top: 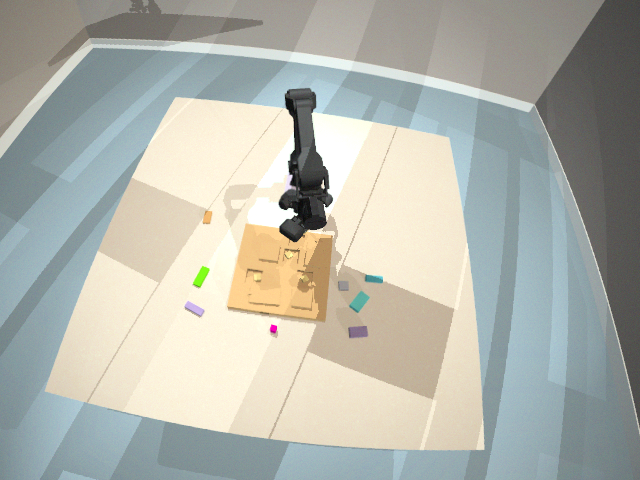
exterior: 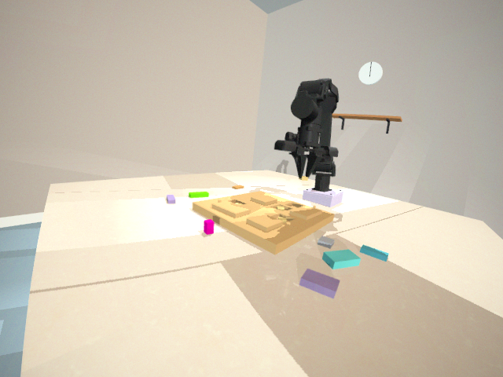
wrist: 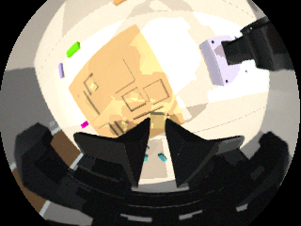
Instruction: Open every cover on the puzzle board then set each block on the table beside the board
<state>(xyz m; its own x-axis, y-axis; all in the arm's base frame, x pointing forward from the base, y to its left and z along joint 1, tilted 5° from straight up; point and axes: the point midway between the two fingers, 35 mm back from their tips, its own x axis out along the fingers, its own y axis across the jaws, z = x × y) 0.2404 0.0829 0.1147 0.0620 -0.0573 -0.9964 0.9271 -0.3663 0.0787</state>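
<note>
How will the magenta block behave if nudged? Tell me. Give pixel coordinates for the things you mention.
The magenta block [top: 273, 328] [exterior: 208, 226] [wrist: 85, 124] looks taller than wide, so a push near its top could well tip it. Its flat faces and sharp edges suggest it would slide or topple rather than roll. Its crisp, straight outline hints that it is stiff, though its weight is hard to judge.

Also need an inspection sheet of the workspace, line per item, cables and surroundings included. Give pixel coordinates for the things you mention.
Surface: pale table [top: 155, 361] [exterior: 141, 324] [wrist: 188, 28], patches of light and shadow
Job's things: wooden board [top: 237, 299] [exterior: 259, 242] [wrist: 118, 52] flat; yellow blocks [top: 257, 277] [exterior: 281, 207] [wrist: 94, 87] showing in three wells
Clutter: orange piece [top: 207, 217] [exterior: 237, 187] [wrist: 119, 2], green piece [top: 201, 276] [exterior: 199, 195] [wrist: 73, 49], magenta piece [top: 273, 328] [exterior: 208, 226] [wrist: 85, 124]; also lilac, grey, purple and two teal pieces, all off the board
Gripper: jaws closed on a small yellow block [exterior: 304, 177] [wrist: 157, 114], raised
Cables: nothing seen
Surroundings: wall clock [exterior: 370, 73], wooden shelf [exterior: 365, 117], plain walls
</note>
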